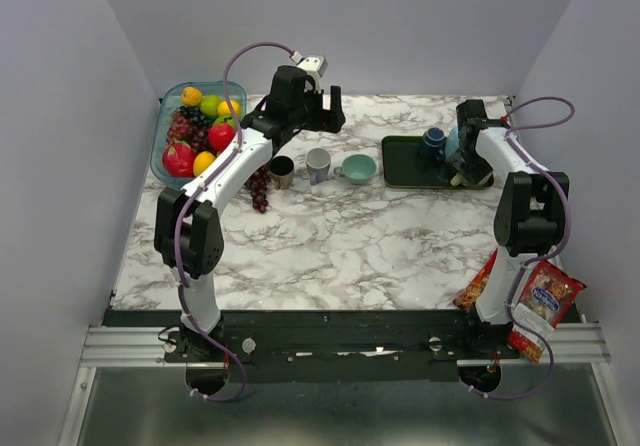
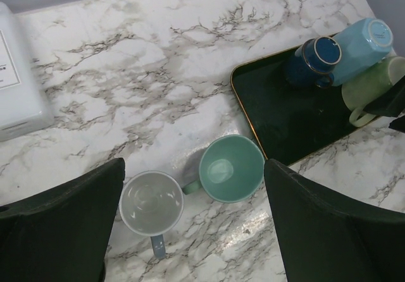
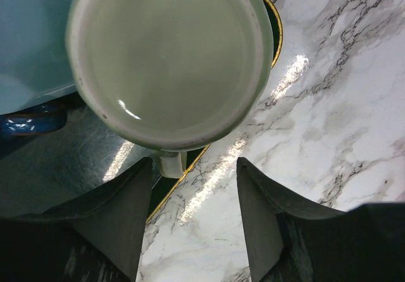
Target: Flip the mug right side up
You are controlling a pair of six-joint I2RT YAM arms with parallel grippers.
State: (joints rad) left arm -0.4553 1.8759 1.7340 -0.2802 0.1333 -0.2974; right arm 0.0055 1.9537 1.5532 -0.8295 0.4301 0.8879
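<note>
A pale green mug (image 3: pixel 168 57) stands upside down at the near right corner of the dark green tray (image 1: pixel 405 161), its base towards the right wrist camera and its handle (image 3: pixel 171 163) pointing at my fingers. My right gripper (image 3: pixel 193 219) is open and empty just short of that handle; in the top view it (image 1: pixel 462 173) covers the mug. A dark blue mug (image 2: pixel 314 61) and a light blue mug (image 2: pixel 361 49) also sit on the tray (image 2: pixel 278 111). My left gripper (image 2: pixel 194 165) is open and empty, high above the table's back (image 1: pixel 333 106).
An upright grey mug (image 2: pixel 152 203) and a teal cup (image 2: pixel 231 168) stand left of the tray, with a brown mug (image 1: pixel 282 171) beside them. A fruit tray (image 1: pixel 165 136) and grapes (image 1: pixel 260 188) are at back left. Snack packets (image 1: pixel 545 301) lie by the right arm's base.
</note>
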